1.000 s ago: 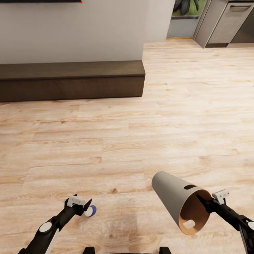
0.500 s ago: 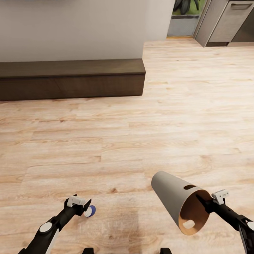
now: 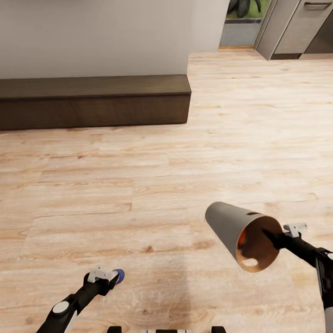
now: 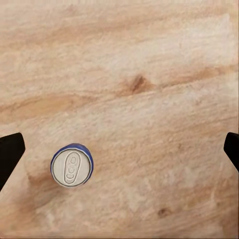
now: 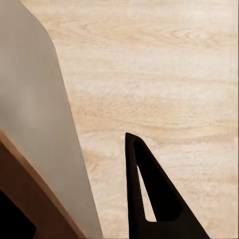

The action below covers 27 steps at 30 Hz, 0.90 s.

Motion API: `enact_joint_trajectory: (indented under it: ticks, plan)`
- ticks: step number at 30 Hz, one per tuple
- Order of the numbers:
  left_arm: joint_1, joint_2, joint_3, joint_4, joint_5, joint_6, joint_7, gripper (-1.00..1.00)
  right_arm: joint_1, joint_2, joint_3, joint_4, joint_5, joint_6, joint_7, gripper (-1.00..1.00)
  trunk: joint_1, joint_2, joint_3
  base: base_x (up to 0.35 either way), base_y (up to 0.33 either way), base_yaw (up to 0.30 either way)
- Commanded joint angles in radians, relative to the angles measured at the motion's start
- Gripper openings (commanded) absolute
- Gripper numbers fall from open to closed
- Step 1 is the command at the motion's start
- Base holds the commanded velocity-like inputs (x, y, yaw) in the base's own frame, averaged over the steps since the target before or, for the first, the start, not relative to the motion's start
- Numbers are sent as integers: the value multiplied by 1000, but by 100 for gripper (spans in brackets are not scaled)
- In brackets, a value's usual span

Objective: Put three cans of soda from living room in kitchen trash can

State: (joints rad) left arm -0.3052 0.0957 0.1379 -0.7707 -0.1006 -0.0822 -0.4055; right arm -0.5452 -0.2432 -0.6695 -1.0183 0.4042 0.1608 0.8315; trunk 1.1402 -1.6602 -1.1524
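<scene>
The tash can (image 3: 226,226) hangs tilted above the wood floor, its brown inside turned toward me. My right gripper (image 3: 273,238) is shut on its wider rim; in the right wrist view one dark finger (image 5: 149,199) lies outside the grey wall (image 5: 40,124). An orange soda can (image 3: 241,237) shows inside the bin. A dark blue can (image 3: 119,275) stands upright on the floor just beyond my left gripper (image 3: 110,277). From the left wrist view its silver top (image 4: 72,165) sits below the open gripper (image 4: 119,154), nearer one finger, untouched.
A long low dark-brown bench (image 3: 92,101) runs along the white wall ahead on the left. Grey steel kitchen fronts (image 3: 300,27) stand at the far right, with a plant (image 3: 243,8) behind glass. Wood floor (image 3: 185,162) stretches between.
My right arm has lifted the bin and turned it, so the orange can now shows inside. My left gripper has dropped closer to the blue can, partly covering it.
</scene>
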Motion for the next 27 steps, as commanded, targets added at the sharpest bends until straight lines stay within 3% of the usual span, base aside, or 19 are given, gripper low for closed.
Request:
enact_joint_trajectory:
  ticks: [1, 4, 6, 8, 14, 16, 22, 27]
  plan:
    - [0, 0, 0, 2, 0, 1, 0, 100, -7, -1, 8, -37, -6, 48, 16, -100, 4, -7, -3, 0, 0, 0]
    - [-1, 0, 0, 6, 0, 4, 0, 100, -27, -7, 45, -179, -6, 215, 22, -100, 15, -28, -13, 0, 0, 0]
    - [-1, -1, -2, 7, 0, 4, 0, 100, -37, -20, 92, -305, -7, 348, 26, -100, 23, -42, -19, 0, 0, 0]
    - [-1, -1, -2, 8, -1, 4, 0, 100, -40, -26, 124, -373, -7, 414, 28, -100, 31, -56, -25, 0, 0, 0]
    - [-2, 0, -3, 8, -1, 4, 1, 100, -43, -42, 156, -457, -6, 498, 29, -100, 54, -98, -44, 0, 0, 0]
    - [-2, 1, 0, 8, 1, 4, 1, 100, -44, -61, 161, -470, -6, 520, 29, -100, 61, -112, -50, 0, 0, 0]
    - [-2, 7, 5, 8, 9, 4, 1, 100, -44, -74, 167, -475, -4, 537, 27, -100, 84, -154, -69, 0, 0, 0]
    - [-2, 10, 6, 7, 11, 4, 4, 100, -44, -76, 182, -476, 48, 540, 22, -100, 104, -189, -85, 0, 0, 0]
